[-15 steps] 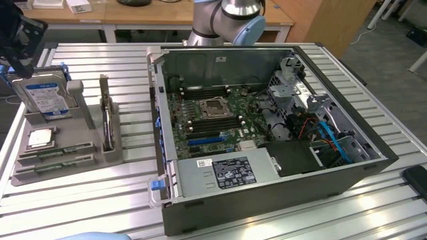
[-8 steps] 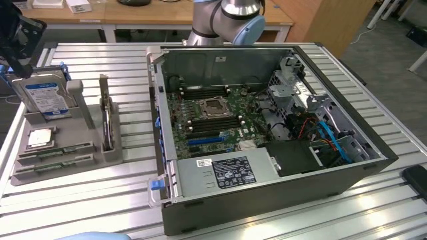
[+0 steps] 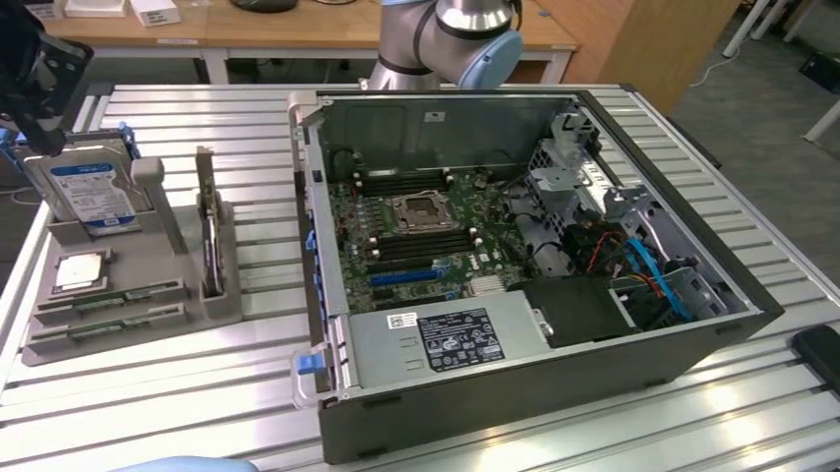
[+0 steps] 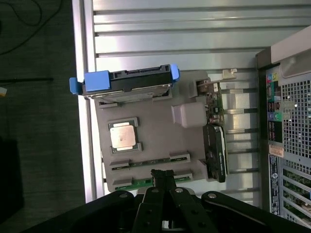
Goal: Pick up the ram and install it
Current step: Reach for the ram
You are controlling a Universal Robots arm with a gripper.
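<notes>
Gripper (image 4: 163, 174) closed, fingers pressed together, holding nothing. It hovers over the gray holder (image 4: 155, 141) on the tabletop (image 4: 160, 43), tips high above the ram (image 4: 136, 183). Ram sits in the holder's outermost slot, on the far side of the CPU (image 4: 122, 136) from the hard drive (image 4: 127, 82), well apart from the open PC case (image 3: 525, 413). Not yet picked up. Likely handling: light, stiff, thin board, fragile chips and contact edge. Best pinched across the two flat faces near mid-length along the exposed edge. An off-centre pinch could let it tilt or slip.
</notes>
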